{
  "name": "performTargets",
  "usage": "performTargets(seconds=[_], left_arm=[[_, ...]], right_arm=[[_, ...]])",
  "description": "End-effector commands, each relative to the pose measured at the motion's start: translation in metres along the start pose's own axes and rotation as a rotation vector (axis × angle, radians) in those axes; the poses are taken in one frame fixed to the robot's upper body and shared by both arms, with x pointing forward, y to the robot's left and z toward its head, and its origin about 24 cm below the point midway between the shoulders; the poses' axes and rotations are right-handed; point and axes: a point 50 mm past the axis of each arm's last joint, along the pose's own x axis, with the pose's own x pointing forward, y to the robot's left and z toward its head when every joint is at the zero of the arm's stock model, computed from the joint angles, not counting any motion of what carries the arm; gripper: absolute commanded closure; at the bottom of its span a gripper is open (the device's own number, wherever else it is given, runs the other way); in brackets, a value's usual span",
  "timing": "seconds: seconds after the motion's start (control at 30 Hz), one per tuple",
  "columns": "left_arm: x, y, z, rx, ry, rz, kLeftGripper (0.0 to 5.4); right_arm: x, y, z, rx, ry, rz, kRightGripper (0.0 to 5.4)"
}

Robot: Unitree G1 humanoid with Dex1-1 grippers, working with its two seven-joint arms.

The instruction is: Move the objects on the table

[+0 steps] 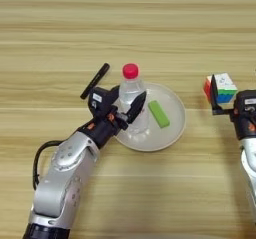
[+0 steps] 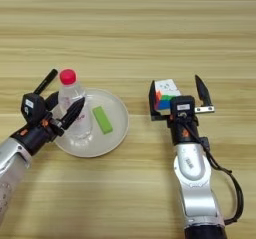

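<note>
1. Wooden table point(image 1: 60, 13) fills the view; we see a round pale plate point(image 1: 176, 125) near its middle.
2. Water bottle point(image 1: 133, 95), clear with a red cap, stands upright on the plate's left part. A green block point(image 1: 159, 114) lies on the plate just right of it.
3. Our left gripper point(image 1: 126, 105) is at the bottle: fingers spread either side of its body, one finger point(image 1: 137, 107) dark against the front of the bottle. We cannot tell whether the fingers press the plastic.
4. Black marker pen point(image 1: 95, 81) lies slantwise on the table, just beyond the left gripper, off the plate.
5. Our right gripper point(image 2: 176, 95) sits well right of the plate, fingers wide apart. A multicoloured cube point(image 2: 165, 94) rests on the table below them, clear of both.
</note>
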Motion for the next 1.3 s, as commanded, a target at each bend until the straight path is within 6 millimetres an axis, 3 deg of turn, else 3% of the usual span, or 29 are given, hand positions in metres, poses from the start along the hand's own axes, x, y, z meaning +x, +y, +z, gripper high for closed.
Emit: performTargets(seconds=[0.03,0.5,1.3], left_arm=[[-0.002,0.001,-0.005,-0.012,0.015,0.005,1.39],[-0.003,0.004,-0.004,-0.010,0.010,0.010,0.05],[-0.008,-0.005,0.028,0.003,-0.184,-0.096,0.05]], right_arm=[[0.003,0.000,0.003,-0.002,-0.021,-0.002,0.00],[0.003,0.000,0.003,-0.002,-0.020,0.000,0.00],[0.004,0.001,0.002,0.000,-0.016,0.001,0.00]])
